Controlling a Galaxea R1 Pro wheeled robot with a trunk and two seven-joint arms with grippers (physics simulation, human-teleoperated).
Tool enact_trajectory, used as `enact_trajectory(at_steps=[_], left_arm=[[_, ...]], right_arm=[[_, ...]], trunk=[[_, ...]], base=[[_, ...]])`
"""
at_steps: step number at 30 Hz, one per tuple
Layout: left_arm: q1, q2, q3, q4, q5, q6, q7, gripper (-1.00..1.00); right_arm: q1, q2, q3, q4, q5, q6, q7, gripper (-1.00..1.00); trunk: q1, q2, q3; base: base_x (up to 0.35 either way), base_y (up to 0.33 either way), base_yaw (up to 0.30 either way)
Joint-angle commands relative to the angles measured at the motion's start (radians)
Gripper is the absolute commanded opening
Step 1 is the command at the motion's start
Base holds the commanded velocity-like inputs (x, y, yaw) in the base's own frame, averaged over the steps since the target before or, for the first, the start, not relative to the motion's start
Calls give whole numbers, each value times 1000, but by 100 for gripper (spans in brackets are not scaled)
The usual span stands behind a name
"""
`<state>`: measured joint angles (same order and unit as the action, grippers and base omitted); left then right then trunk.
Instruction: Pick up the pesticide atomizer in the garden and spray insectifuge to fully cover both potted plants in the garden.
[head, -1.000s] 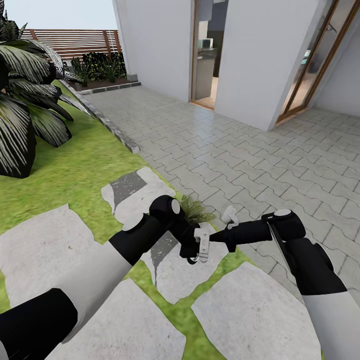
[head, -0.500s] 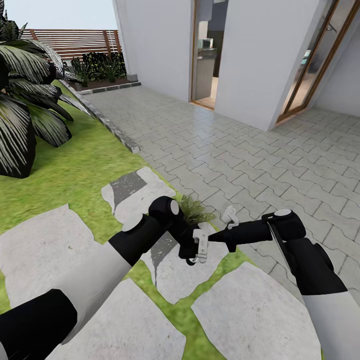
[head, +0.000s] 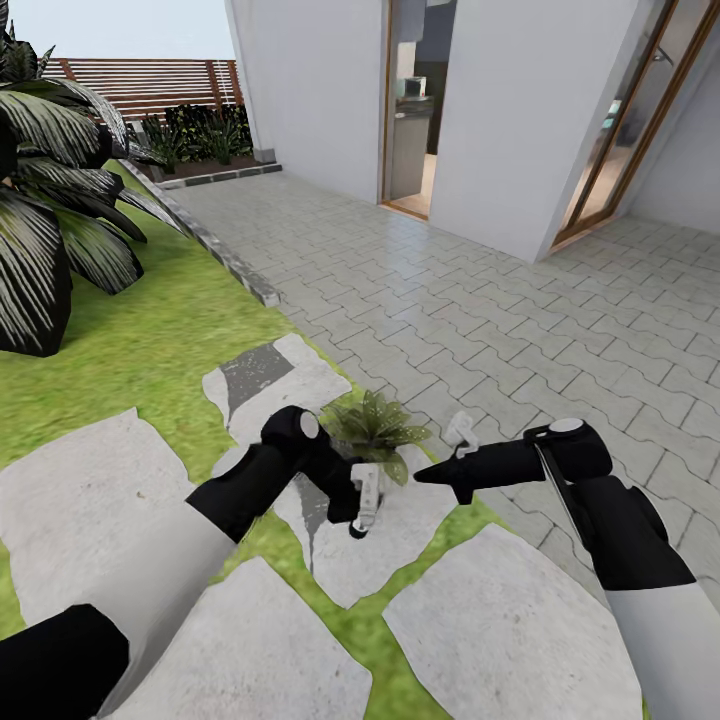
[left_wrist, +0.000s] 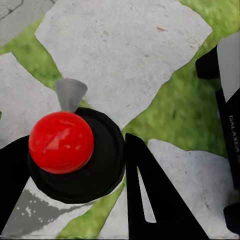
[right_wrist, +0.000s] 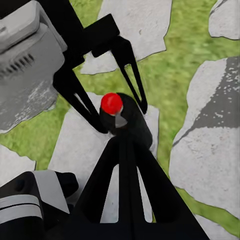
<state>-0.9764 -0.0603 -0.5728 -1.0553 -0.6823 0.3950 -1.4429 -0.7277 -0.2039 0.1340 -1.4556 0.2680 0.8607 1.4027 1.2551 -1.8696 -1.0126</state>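
You're gripping the pesticide atomizer in the left gripper, whose jaws are closing narrowly on either side of its dark body below the red cap. The bottle is hanging over a grey stepping stone, just on the near side of the small potted plant at the lawn's edge. To spray well, you're needing the grey nozzle turned toward the leaves; I can't tell whether it's facing them now. Keep the bottle steady and sweep across the whole rosette. Your left arm is reaching forward with the wrist bent down. The right arm is crossing in from the right, with the right gripper pinched together, empty, its tips clear of the bottle's side.
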Motion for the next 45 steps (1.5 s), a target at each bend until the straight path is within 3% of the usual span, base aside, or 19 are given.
enact_trajectory(at_steps=[1, 4, 6, 8, 11, 13, 14, 15, 17, 19, 22, 24, 25, 27, 29, 32, 35, 38, 45], left_arm=[[7, 23, 4, -1, -5, 4, -6, -100], [28, 62, 17, 0, -5, 1, -2, -100], [44, 68, 72, -1, -5, 1, 2, -100], [70, 69, 185, -5, -6, 1, 4, -100], [90, 68, 404, -14, -8, 11, 4, -100], [93, 68, 544, -18, -9, 17, 6, -100], [98, 69, 638, -21, -9, 19, 7, -100], [113, 69, 748, -24, -9, 19, 8, -100], [151, 69, 901, -26, -10, 19, 12, -100], [220, 70, 1045, -46, -11, 17, 70, -100], [326, 69, 1115, -165, -10, 17, 170, -100], [400, 65, 1179, -303, -10, 18, 197, -100], [423, 64, 1209, -347, -10, 19, 202, -100], [469, 61, 1290, -405, -10, 18, 209, -100], [493, 61, 1366, -424, -10, 17, 213, -100], [507, 60, 1412, -429, -10, 17, 251, -100], [573, 60, 1421, -416, -10, 17, 378, -100], [600, 60, 1420, -410, -10, 17, 489, -100], [606, 60, 1420, -405, -9, 18, 561, -100]], right_arm=[[-1, -2, -1, -1, 9, 8, 9, -100], [-1, -8, -4, 1, 9, 1, 7, -100], [4, -10, -5, 4, 13, -1, 6, -100], [6, -11, -6, 6, 15, -3, 5, -100], [7, -13, -14, 4, 17, -32, -6, -100], [6, -14, -55, 2, 18, -99, -21, -100], [7, -14, -128, 2, 19, -131, -42, -100], [13, -13, -241, 2, 20, -154, -70, -100], [27, -12, -423, 6, 49, -208, -100, -100], [37, -3, -658, 13, 124, -336, -115, -100], [54, 18, -924, 24, 167, -442, -120, -100], [63, 83, -1113, 34, 200, -497, -128, -100], [65, 107, -1172, 36, 225, -532, -139, 100], [67, 149, -1282, 39, 297, -643, -188, 100], [68, 174, -1337, 49, 330, -716, -248, 100], [68, 187, -1362, 152, 341, -747, -288, 100], [68, 183, -1436, 367, 345, -833, -327, 100], [68, 186, -1540, 472, 347, -965, -399, 100], [68, 179, -1602, 504, 346, -1011, -424, 100]], trunk=[[0, 0, -1], [0, 0, -1], [0, 0, -1], [0, 0, -1], [0, 0, -1], [0, 0, -1], [0, 0, -1], [0, 0, -1], [0, 0, -1], [0, 0, -1], [0, 0, -1], [0, 0, -1], [0, 0, -1], [0, 0, -1], [0, 0, -1], [0, 0, -1], [0, 0, -1], [0, 0, -1], [0, 0, -1]], base=[[0, 0, 0], [0, 0, 0], [0, 0, 0], [0, 0, 0], [0, 0, 0], [0, 0, 0], [0, 0, 0], [0, 0, 0], [0, 0, 0], [0, 0, 0], [0, 0, 0], [0, 0, 0], [0, 0, 0], [0, 0, 0], [0, 0, 0], [0, 0, 0], [0, 0, 0], [0, 0, 0], [0, 0, 0]])
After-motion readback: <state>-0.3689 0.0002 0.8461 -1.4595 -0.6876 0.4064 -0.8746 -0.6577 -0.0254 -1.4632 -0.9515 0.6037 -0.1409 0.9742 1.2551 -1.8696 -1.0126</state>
